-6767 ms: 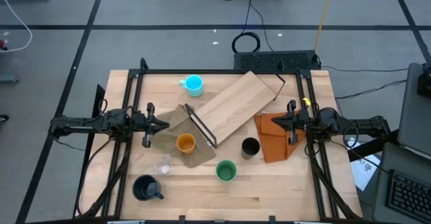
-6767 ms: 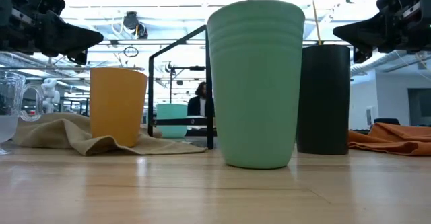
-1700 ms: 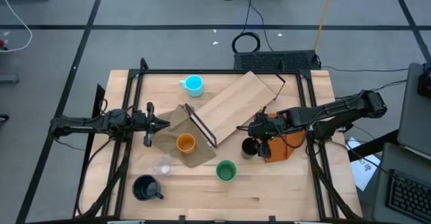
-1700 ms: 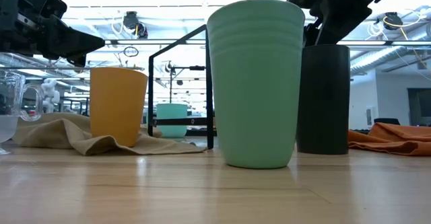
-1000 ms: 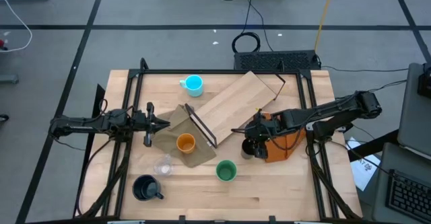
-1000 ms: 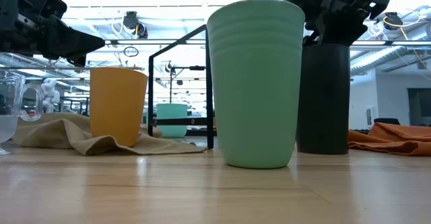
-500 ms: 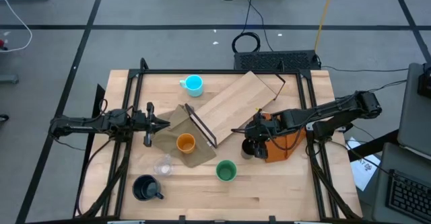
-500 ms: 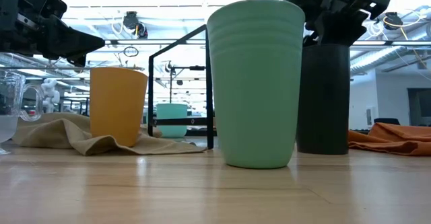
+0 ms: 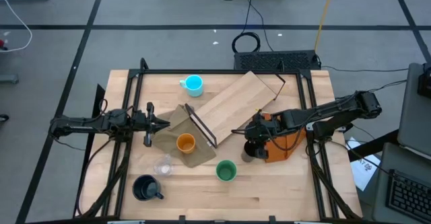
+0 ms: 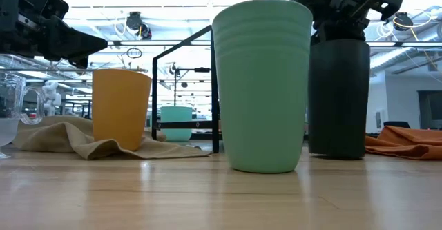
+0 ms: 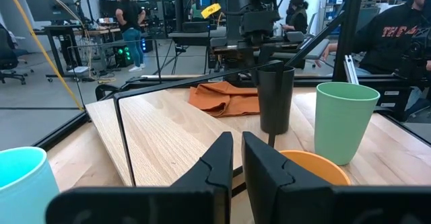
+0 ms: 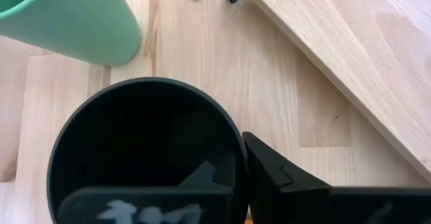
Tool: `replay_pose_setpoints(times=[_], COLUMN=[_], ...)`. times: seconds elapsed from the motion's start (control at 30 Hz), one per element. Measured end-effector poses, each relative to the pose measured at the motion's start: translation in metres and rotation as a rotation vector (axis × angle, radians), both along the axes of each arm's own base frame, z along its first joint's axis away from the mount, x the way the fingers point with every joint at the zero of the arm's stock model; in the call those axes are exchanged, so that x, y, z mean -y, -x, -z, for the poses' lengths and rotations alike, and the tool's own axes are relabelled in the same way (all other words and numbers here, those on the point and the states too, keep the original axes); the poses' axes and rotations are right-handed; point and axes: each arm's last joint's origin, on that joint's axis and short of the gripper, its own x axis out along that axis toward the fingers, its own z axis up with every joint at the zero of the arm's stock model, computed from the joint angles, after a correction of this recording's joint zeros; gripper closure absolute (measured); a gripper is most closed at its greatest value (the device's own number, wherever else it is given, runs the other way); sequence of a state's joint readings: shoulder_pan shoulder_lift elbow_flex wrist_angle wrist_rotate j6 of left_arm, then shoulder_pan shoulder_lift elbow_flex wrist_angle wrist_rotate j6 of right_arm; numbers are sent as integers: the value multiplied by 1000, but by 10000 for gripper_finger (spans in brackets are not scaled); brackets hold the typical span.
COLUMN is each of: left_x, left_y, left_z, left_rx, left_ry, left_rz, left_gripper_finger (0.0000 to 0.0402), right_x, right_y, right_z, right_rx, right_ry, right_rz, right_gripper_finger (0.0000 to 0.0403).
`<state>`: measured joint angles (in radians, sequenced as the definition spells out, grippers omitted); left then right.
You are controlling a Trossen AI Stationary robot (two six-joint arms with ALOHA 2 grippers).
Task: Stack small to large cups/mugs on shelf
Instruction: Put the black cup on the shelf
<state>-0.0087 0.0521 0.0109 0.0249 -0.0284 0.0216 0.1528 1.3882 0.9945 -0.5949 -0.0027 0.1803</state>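
Observation:
The black tumbler (image 10: 337, 99) stands upright near the table's middle right, between the green cup (image 9: 225, 171) and the orange folded cloth (image 9: 283, 142). My right gripper (image 9: 250, 143) is over it, shut on its rim. The pale plywood shelf (image 9: 232, 109) lies slantwise with its black frame (image 9: 202, 128) by the olive cloth (image 9: 179, 120). The orange cup (image 9: 185, 142) stands on that cloth. The clear cup (image 9: 162, 165), the navy mug (image 9: 145, 188) and the cyan mug (image 9: 194, 84) rest on the table. My left gripper (image 9: 151, 124) waits shut at the left. My right gripper comes from above, pointing down. It pinches the tumbler's wall at the rim (image 12: 237, 146), with one finger (image 12: 145, 207) inside the opening and the other finger (image 12: 289, 183) outside. The tumbler is upright below the fingers. Whether its base is clear of the table, I cannot tell.
The green cup stands close to the tumbler on the near-left side. The shelf's edge (image 12: 316, 69) runs just beyond the tumbler. Bare wood lies along the table's near edge (image 9: 269, 197). People stand in the room beyond the table (image 11: 131, 22).
The black tumbler, held in my right gripper, has shifted a little toward the table's near edge; in the low view it now looks larger and sits farther right. My right gripper has stayed over its rim.

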Motion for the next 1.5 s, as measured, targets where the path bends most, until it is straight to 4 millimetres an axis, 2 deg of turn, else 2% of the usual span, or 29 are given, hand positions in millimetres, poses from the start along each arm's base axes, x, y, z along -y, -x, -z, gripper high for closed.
replay_pose_setpoints(times=[0.43, 0.87, 1.13, 1.3, 1.5], left_x=[0, 0, -1, -1, -1], left_y=[0, 0, 0, 0, 0], left_z=[0, 0, 0, 0, 0], left_rx=[0, 1, 3, 3, 4], left_ry=[0, 0, 0, 5, 27], left_rz=[-2, -8, -26, -26, -26], left_gripper_finger=[366, 366, 366, 366, 366], right_x=[10, 18, 23, 23, 24], right_y=[0, 31, 40, 41, 41], right_z=[-5, -60, -86, -94, -95], right_rx=[32, 321, 514, 581, 580], right_ry=[-26, 93, 240, 290, 330], right_rz=[164, 187, 161, 124, 127], right_gripper_finger=[401, 402, 402, 403, 403])
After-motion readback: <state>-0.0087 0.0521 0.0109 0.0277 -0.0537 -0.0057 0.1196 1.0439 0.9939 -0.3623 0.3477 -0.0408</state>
